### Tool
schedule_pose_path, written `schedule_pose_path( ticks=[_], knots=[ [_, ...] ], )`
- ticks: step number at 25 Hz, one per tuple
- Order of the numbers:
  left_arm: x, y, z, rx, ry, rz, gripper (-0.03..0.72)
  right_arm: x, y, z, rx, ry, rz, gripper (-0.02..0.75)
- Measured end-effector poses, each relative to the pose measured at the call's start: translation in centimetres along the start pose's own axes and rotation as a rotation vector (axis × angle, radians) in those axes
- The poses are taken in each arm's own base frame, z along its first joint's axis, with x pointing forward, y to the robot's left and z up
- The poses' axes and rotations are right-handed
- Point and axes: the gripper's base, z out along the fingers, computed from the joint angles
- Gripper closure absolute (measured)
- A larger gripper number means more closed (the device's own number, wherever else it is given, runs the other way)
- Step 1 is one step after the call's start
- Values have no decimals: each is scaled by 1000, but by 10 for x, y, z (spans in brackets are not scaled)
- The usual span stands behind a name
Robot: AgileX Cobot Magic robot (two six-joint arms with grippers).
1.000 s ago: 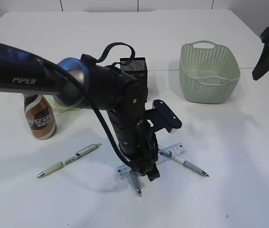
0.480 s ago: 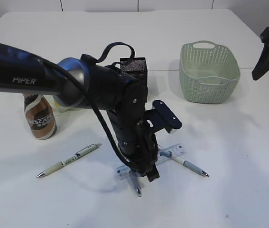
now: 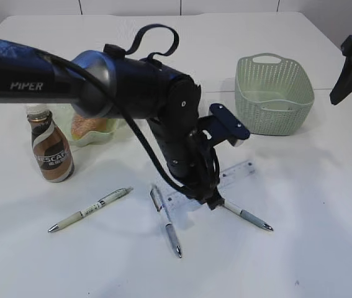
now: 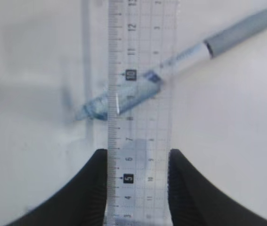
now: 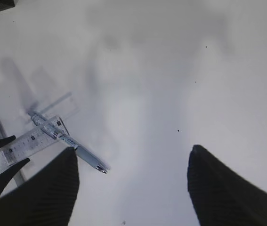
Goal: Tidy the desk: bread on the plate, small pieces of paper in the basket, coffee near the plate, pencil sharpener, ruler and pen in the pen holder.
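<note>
Left wrist view: the left hand (image 4: 138, 188) pinches the clear ruler (image 4: 140, 94) across its width, lifted above a pen (image 4: 180, 61) on the table (image 4: 29, 70). The ruler step is underway; next comes carrying it to the pen holder, hidden behind the arm. The right hand (image 5: 133, 183) hangs wide, empty.

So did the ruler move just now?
Yes. The ruler, pinched between the left gripper fingers, has swung up and back toward the basket, uncovering the pen it lay over.
</note>
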Motion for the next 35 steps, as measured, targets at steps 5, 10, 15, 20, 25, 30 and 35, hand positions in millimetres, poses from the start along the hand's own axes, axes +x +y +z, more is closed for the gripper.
schedule_pose_path(
  ticks=[5, 10, 15, 20, 25, 30, 35],
  knots=[
    [-25, 7, -22, -26, -97, 0, 419, 0, 0, 0, 0, 0, 0, 172],
    [-48, 13, -42, -60, -219, -1, 418, 0, 0, 0, 0, 0, 0, 172],
    [-66, 21, -56, -104, -368, -16, 418, 0, 0, 0, 0, 0, 0, 164],
    [-70, 41, -64, -143, -462, -72, 418, 0, 0, 0, 0, 0, -5, 165],
    [-69, 56, -66, -169, -498, -102, 418, -1, 0, -1, 0, -5, -7, 165],
    [-73, 67, -72, -210, -593, -113, 418, -1, 0, -1, -1, -4, -7, 166],
    [-77, 83, -80, -266, -720, -130, 418, -1, 0, -1, -1, -4, -21, 166]
  ],
)
